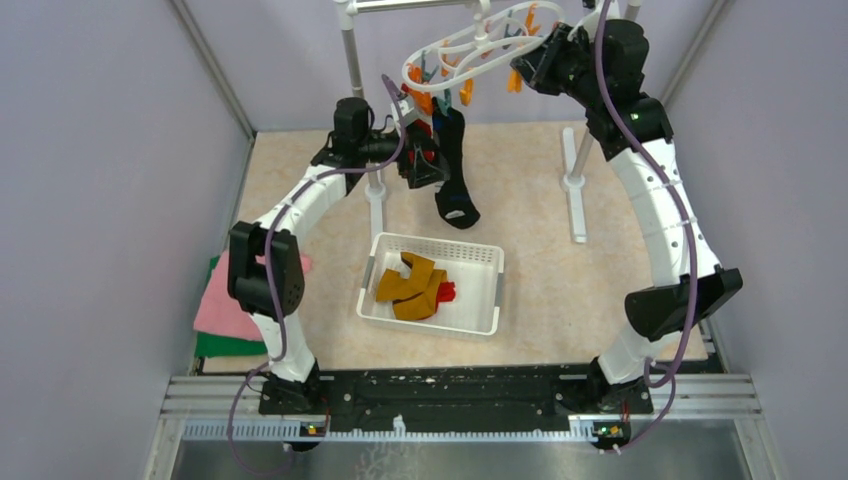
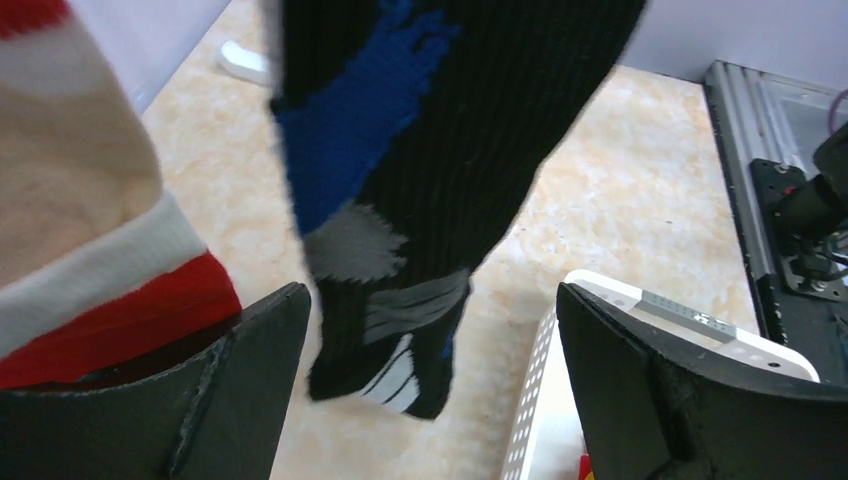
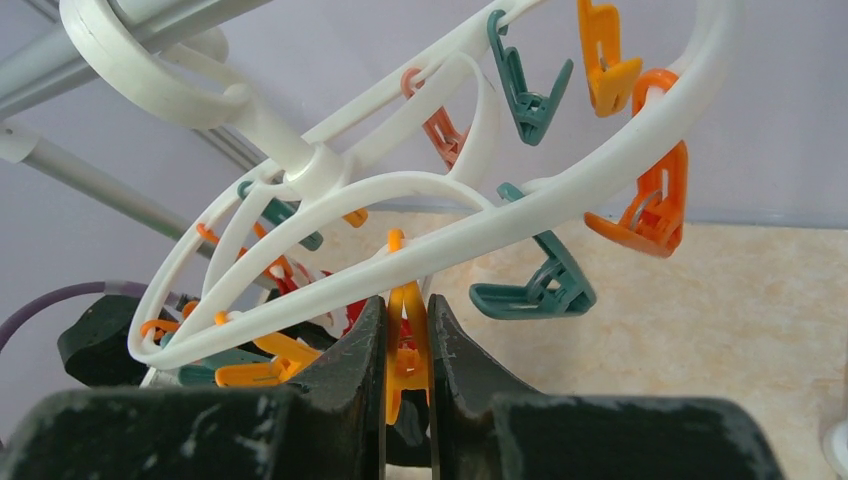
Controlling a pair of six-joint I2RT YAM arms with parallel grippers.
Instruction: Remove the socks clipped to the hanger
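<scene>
The white oval hanger (image 1: 470, 48) hangs tilted from the rack, with orange and teal clips around it. A black sock (image 1: 455, 170) with blue and grey markings is clipped to its left end. A red and white striped sock (image 2: 90, 200) hangs beside it. My left gripper (image 1: 422, 165) is open beside the black sock (image 2: 440, 150), which hangs just beyond its fingers. My right gripper (image 3: 405, 310) is shut on an orange clip (image 3: 405, 350) under the hanger ring (image 3: 450, 225). Mustard socks (image 1: 410, 285) and a red sock (image 1: 446, 291) lie in the basket.
A white mesh basket (image 1: 440, 245) sits mid-table, its rim (image 2: 545, 380) showing under the left gripper. The white pole rack (image 1: 355, 60) stands at the back, with a foot (image 1: 575, 185) on the right. Pink and green folded cloth (image 1: 225, 315) lies at the left.
</scene>
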